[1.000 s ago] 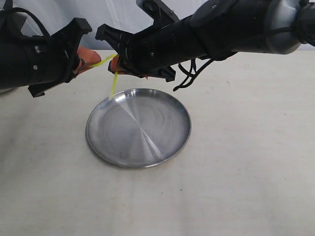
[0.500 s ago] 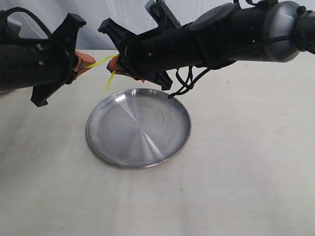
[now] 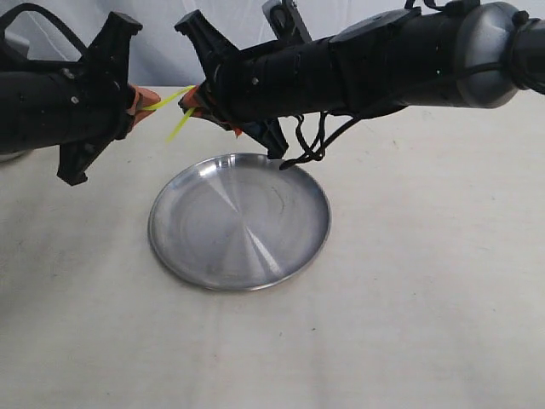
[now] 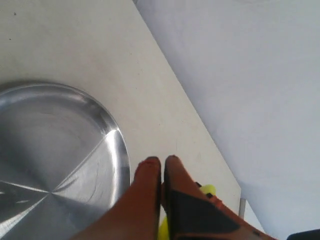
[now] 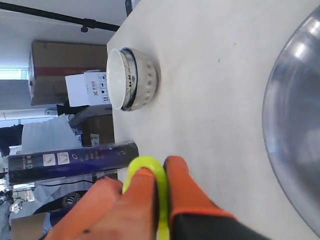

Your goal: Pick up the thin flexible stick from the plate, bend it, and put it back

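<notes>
The thin yellow-green stick (image 3: 175,96) is held in the air behind the steel plate (image 3: 223,234), spanning my two grippers. My left gripper (image 3: 141,100) is shut on one end; in its wrist view the orange fingertips (image 4: 150,166) are pressed together with a bit of the stick (image 4: 207,190) showing behind them. My right gripper (image 3: 192,102) is shut on the stick (image 5: 161,192), which curls in a tight loop over one fingertip (image 5: 176,167). A short free end (image 3: 180,124) slants down toward the left. The plate (image 4: 55,135) has nothing on it.
A small white bowl (image 5: 131,79) stands on the table away from the plate (image 5: 295,135). Past the table edge are a dark blue box (image 5: 70,161) and cardboard boxes (image 5: 67,65). A pale wall (image 4: 240,75) runs behind the table.
Both grippers have risen a little and turned. The stick's free end, which hung straight down toward the plate's rim, now slants down and to the left, bent more sharply.
</notes>
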Motion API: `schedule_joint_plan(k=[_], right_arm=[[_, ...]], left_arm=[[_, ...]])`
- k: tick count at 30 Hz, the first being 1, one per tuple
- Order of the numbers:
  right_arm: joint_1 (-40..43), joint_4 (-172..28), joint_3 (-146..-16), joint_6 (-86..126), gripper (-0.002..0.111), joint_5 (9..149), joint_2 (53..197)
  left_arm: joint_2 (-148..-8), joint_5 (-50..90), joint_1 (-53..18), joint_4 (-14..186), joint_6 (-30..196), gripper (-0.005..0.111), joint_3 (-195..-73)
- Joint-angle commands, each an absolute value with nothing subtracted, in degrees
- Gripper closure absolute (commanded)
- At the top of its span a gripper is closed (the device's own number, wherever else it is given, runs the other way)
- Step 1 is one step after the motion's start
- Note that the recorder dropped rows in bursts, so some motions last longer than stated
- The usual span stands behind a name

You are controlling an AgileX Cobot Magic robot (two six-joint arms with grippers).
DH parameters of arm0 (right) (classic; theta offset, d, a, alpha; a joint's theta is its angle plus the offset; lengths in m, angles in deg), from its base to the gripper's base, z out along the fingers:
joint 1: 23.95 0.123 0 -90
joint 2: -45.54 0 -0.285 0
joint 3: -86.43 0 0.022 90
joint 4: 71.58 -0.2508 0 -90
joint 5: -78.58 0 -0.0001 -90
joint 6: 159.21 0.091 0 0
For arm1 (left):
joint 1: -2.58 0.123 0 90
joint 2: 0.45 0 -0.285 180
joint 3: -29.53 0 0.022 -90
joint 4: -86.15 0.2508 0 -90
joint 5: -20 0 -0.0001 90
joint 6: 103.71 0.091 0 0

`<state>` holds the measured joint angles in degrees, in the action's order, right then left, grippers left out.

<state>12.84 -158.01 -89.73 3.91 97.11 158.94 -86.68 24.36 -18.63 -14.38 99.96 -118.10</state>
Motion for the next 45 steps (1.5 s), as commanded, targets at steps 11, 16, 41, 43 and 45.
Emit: schedule_joint_plan(k=[11, 16, 41, 43, 45], right_arm=[[11.53, -153.67, -90.28, 3.96, 0.109, 89.73, 157.62], [11.53, -149.45, -90.28, 3.96, 0.109, 89.45, 157.62], [11.31, -144.28, -82.85, 3.96, 0.109, 88.08, 157.62], [10.34, -142.09, -82.85, 3.96, 0.109, 91.45, 157.62], [8.78, -139.61, -82.85, 3.96, 0.109, 95.23, 157.62]], left_arm=[[-87.97, 23.39, -19.78, -8.77, 95.71, 0.099, -117.34], [-87.97, 22.75, -19.58, -8.02, 95.71, 0.069, -117.34], [-85.58, 27.23, -12.33, -2.7, 96.31, 0.058, -117.34], [-85.58, 27.6, -12.33, -2.81, 96.31, 0.058, -117.34], [-85.58, 27.6, -12.33, -2.81, 96.31, 0.058, -117.34]])
